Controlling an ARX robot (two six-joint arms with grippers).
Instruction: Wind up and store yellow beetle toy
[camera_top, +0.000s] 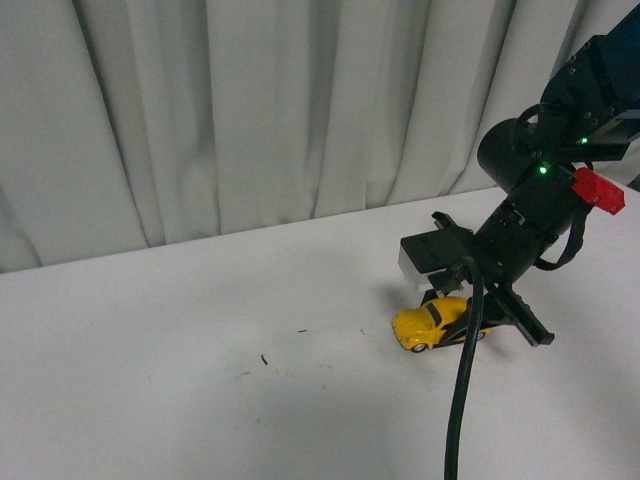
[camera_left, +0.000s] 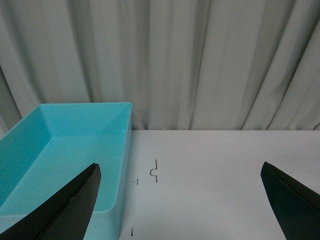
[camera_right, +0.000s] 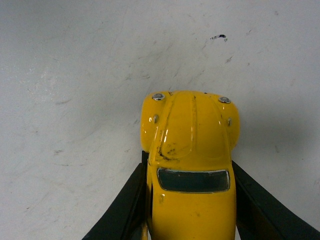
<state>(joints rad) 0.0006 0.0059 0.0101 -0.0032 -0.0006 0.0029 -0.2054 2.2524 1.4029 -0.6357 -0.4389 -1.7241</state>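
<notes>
The yellow beetle toy (camera_top: 432, 322) rests on the white table at the right, its wheels down. My right gripper (camera_top: 462, 318) is shut on it, black fingers pressed against both sides. In the right wrist view the toy (camera_right: 192, 160) points away, its hood, two silver headlights and dark windscreen showing between the fingers (camera_right: 125, 205). My left gripper (camera_left: 185, 200) is open over bare table with nothing between its black fingertips (camera_left: 75, 205). It is out of the front view.
A light blue open bin (camera_left: 65, 150) stands on the table beside the left gripper, empty inside. Small black pen marks (camera_left: 155, 171) dot the white table (camera_top: 200, 350). Grey-white curtains (camera_top: 250, 110) hang along the far edge. A black cable (camera_top: 460, 400) droops from the right arm.
</notes>
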